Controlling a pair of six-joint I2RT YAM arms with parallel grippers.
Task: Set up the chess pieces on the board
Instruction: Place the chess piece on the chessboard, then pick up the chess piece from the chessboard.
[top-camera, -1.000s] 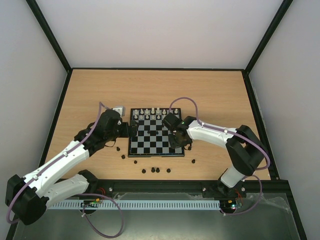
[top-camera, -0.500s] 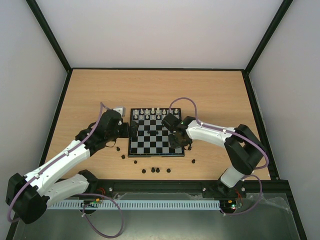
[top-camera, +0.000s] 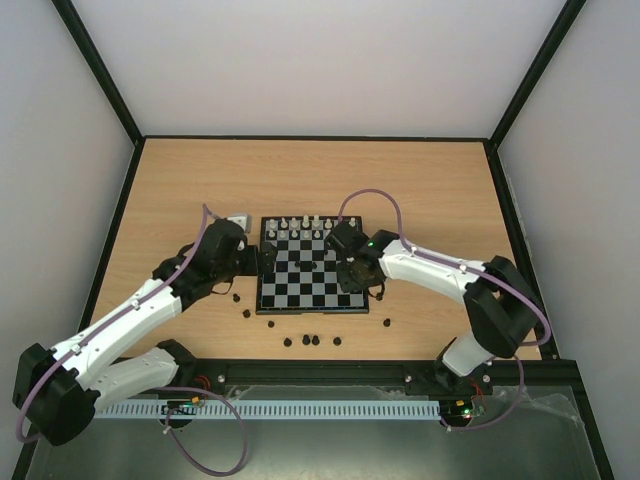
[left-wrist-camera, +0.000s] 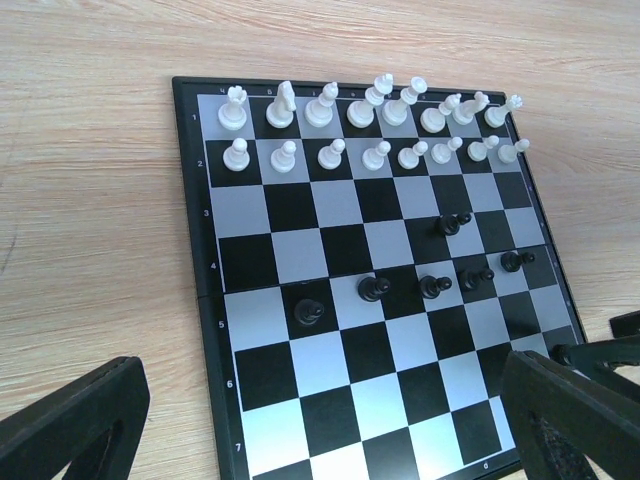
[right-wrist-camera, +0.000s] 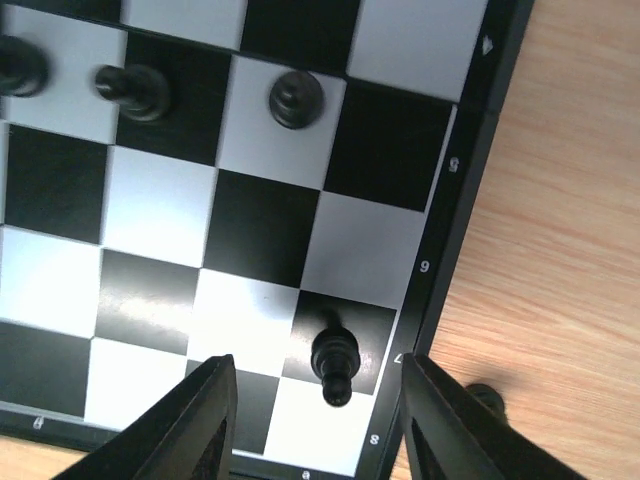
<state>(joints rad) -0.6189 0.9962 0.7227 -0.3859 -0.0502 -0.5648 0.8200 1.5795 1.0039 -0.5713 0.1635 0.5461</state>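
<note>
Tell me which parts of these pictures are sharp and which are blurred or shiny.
Left wrist view: the chessboard is sharp with a mild sheen; the left fingers at the bottom corners are blurred. Right wrist view: the nearest black pawn is sharp, the right fingers soft. Top external view: even light, the white chessmen tiny.

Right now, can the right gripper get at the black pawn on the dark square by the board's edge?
Probably yes. The right gripper is open and the black pawn stands alone between its fingertips. The board squares around it are bare, so nothing seems to block closing.
</note>
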